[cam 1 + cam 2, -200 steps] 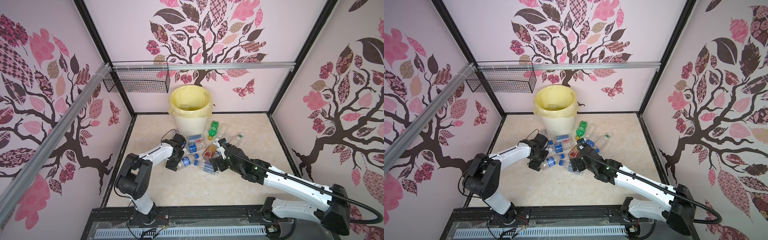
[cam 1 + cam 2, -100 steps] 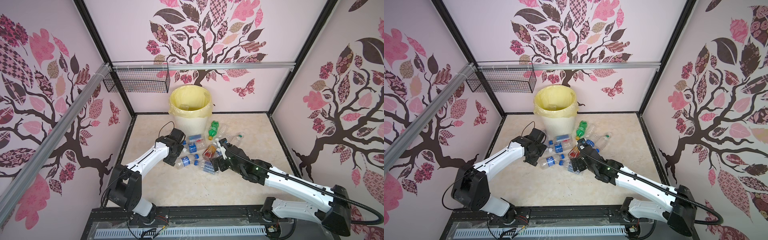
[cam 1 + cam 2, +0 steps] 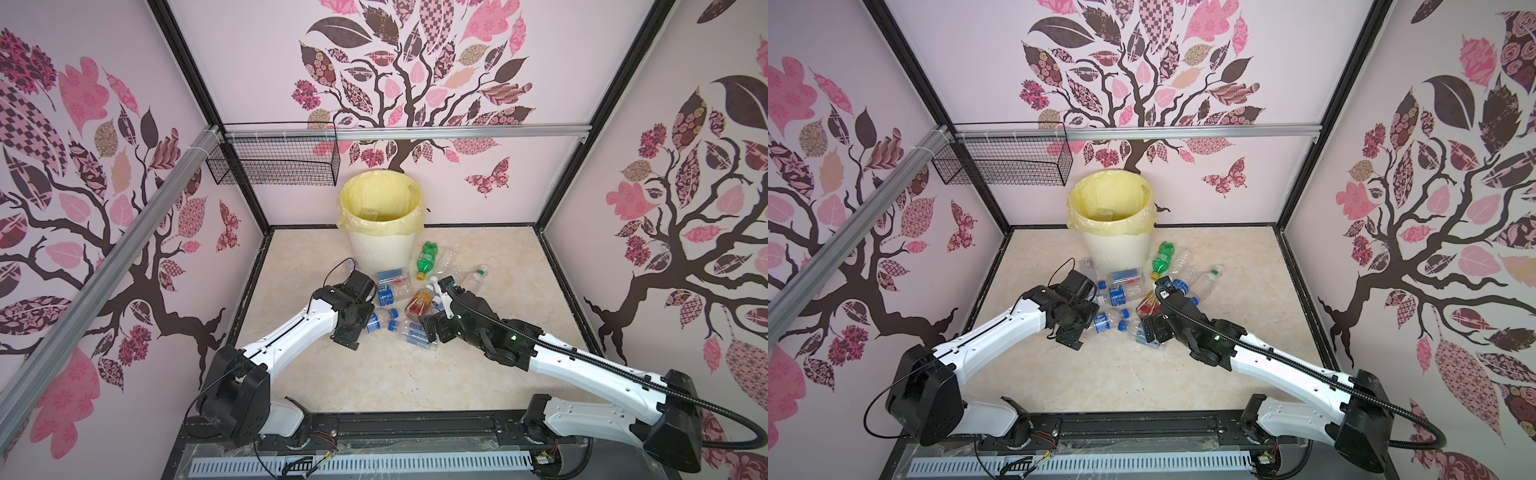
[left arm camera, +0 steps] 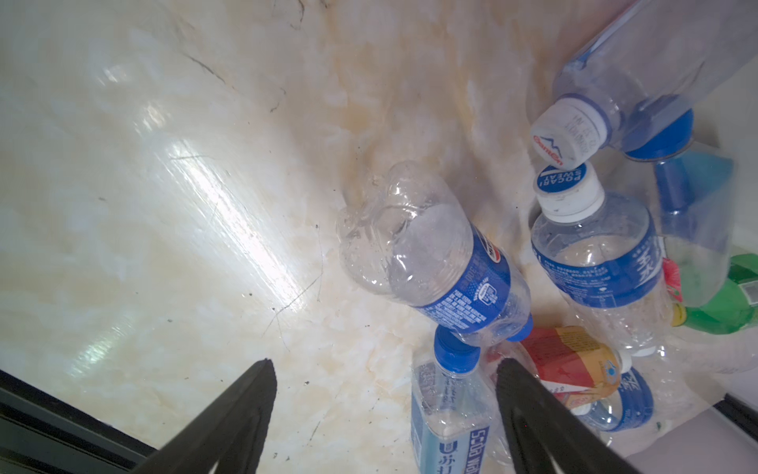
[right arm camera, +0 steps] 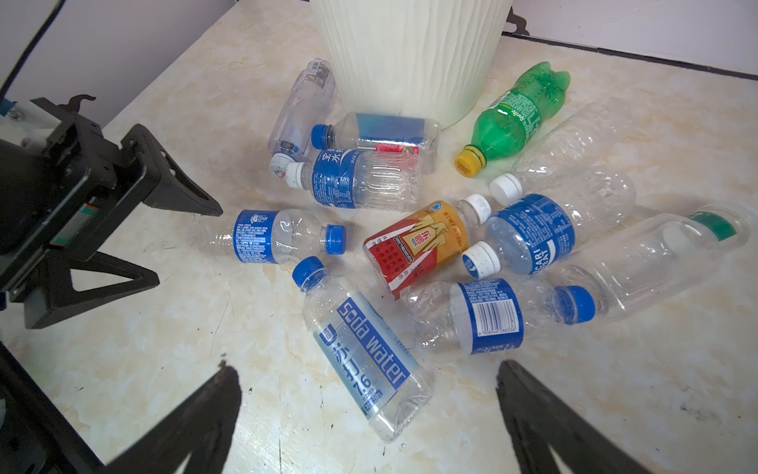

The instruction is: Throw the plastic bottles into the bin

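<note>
**Top views.** The round cream-white ribbed plastic bin [image 3: 376, 249], lined with a pale yellow bag, stands upright at the far edge of the beige marbled table [image 3: 498, 266]. The black wire mesh basket [image 3: 274, 166] hangs on the back wall, above and to the left of it. One clear bottle [image 3: 368, 213] lies inside the bin. The other plastic bottles [image 3: 415, 299] lie on their sides in a cluster on the table just in front of the bin, between the two arms. The left claw [image 3: 361, 321] is at the cluster's left edge. The right claw [image 3: 430, 328] is at its near right edge.

**Left wrist view.** The left claw [image 4: 384, 364] is wide open and grips nothing. A small clear blue-labelled bottle [image 4: 459, 287] lies ahead of its fingers.

**Right wrist view.** The right claw [image 5: 368, 367] is fully open and empty. The clear square soda water bottle [image 5: 361, 349], which has a blue cap, lies on the table between its fingers and touches neither. A red and orange labelled bottle [image 5: 414, 246] lies just beyond it. The green bottle [image 5: 512, 119], which has a yellow cap, lies beside the bin wall. The left claw appears here with its fingers spread, just beside the base of the blue-labelled bottle.
</note>
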Motion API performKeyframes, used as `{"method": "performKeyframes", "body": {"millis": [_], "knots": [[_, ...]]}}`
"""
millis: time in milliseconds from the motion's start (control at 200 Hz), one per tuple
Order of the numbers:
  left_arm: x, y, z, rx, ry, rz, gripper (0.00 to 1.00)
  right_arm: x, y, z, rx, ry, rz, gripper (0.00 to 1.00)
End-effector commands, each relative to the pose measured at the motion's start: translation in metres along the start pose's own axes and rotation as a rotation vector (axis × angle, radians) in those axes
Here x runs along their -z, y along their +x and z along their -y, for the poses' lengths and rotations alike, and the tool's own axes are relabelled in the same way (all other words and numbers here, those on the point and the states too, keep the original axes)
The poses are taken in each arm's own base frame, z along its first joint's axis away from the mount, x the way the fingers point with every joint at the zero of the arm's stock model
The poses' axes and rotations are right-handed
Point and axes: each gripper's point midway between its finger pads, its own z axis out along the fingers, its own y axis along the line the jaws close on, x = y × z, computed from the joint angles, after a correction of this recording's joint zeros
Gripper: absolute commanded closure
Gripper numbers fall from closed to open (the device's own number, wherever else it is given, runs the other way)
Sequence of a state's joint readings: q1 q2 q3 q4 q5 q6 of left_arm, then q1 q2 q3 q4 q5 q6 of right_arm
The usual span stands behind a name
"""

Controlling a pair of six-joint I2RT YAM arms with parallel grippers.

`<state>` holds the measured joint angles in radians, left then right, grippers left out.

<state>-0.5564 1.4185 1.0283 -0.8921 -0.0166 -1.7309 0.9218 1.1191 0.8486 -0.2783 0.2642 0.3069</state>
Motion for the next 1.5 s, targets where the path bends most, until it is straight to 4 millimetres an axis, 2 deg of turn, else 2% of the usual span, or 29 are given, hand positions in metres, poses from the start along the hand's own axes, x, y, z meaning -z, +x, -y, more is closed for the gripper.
{"method": "performKeyframes", "body": {"millis": [0, 270, 620, 1020, 1100, 1290, 1495], "knots": [[-0.011, 0.003, 0.002, 0.100, 0.008, -0.012, 0.12, 0.008, -0.002, 0.001, -0.017, -0.009, 0.027, 0.00], [-0.033, 0.004, 0.013, 0.159, -0.010, -0.001, 0.12, 0.014, 0.002, 0.007, -0.015, 0.007, 0.030, 0.00], [-0.054, -0.017, 0.007, 0.223, -0.021, 0.044, 0.14, 0.017, 0.003, 0.010, -0.009, 0.012, 0.039, 0.00], [-0.065, -0.036, 0.002, 0.259, -0.044, 0.059, 0.20, 0.012, 0.003, 0.008, -0.002, 0.013, 0.040, 0.00], [-0.068, -0.033, -0.001, 0.264, -0.054, 0.047, 0.20, 0.011, 0.004, 0.009, -0.002, 0.014, 0.037, 0.00], [-0.064, -0.031, 0.004, 0.252, -0.046, 0.048, 0.20, 0.009, 0.006, 0.008, 0.001, 0.011, 0.036, 0.00], [-0.070, -0.030, 0.009, 0.250, -0.058, 0.048, 0.19, 0.007, 0.005, 0.005, 0.003, 0.004, 0.035, 0.00]]}}
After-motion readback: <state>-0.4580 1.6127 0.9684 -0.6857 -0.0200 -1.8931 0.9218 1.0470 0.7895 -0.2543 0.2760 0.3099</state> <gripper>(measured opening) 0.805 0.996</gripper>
